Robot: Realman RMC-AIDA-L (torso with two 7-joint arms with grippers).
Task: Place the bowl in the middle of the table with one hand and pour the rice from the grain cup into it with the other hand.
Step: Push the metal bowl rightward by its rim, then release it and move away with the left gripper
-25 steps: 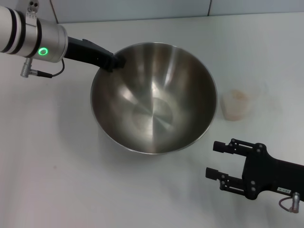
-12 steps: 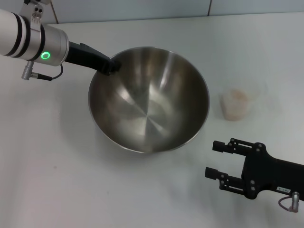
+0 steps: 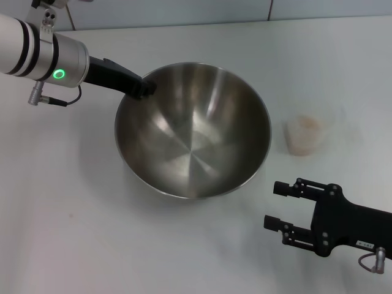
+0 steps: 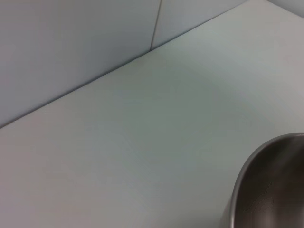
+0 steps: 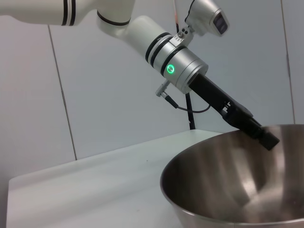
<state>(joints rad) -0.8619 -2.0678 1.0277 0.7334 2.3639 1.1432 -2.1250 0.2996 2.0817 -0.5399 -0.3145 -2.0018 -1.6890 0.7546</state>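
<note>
The steel bowl [image 3: 193,131] rests on the white table [image 3: 73,214] near its middle, empty inside. My left gripper [image 3: 147,86] is shut on the bowl's far-left rim; the right wrist view shows it [image 5: 265,137] on the rim of the bowl [image 5: 237,180]. A part of the bowl's rim [image 4: 266,190] shows in the left wrist view. The grain cup [image 3: 304,136] stands upright to the right of the bowl, with pale rice [image 3: 307,125] in it. My right gripper [image 3: 272,205] is open and empty, low over the table, nearer to me than the cup.
A grey wall [image 3: 184,12] runs along the table's far edge. Bare tabletop lies to the left of the bowl and in front of it.
The bowl has settled flatter and shifted slightly left with my left gripper on its rim. The right arm and the cup have not moved.
</note>
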